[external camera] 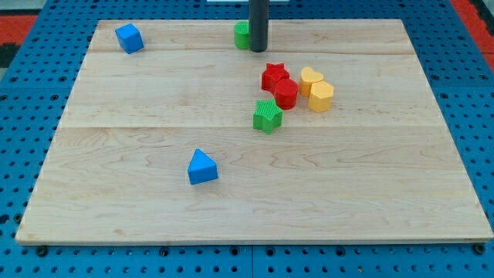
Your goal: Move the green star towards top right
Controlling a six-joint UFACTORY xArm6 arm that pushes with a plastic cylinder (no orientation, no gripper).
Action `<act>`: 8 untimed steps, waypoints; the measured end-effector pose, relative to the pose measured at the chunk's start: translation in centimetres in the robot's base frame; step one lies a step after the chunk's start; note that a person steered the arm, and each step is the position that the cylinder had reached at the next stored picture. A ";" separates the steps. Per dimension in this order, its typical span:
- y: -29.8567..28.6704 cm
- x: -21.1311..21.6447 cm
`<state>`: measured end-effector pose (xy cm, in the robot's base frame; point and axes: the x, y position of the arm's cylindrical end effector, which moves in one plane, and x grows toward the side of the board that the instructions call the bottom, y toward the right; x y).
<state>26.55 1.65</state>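
Note:
The green star [267, 115] lies just right of the board's middle. It touches the lower left of a red cylinder [285, 93]. My tip [258, 49] is near the view's top edge, well above the star. It stands against the right side of another green block [242, 35], which the rod partly hides.
A red star [273, 76] sits above the red cylinder. A yellow heart [310, 79] and a yellow hexagon [321, 96] lie right of the red blocks. A blue cube [130, 38] is at top left. A blue triangle [202, 167] is at lower left. The wooden board [116, 216] lies on a blue pegboard.

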 end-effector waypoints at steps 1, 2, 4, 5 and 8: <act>0.1 0.1; 2.0 1.7; -4.8 10.4; 0.5 14.9; 3.3 22.0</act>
<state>48.56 4.92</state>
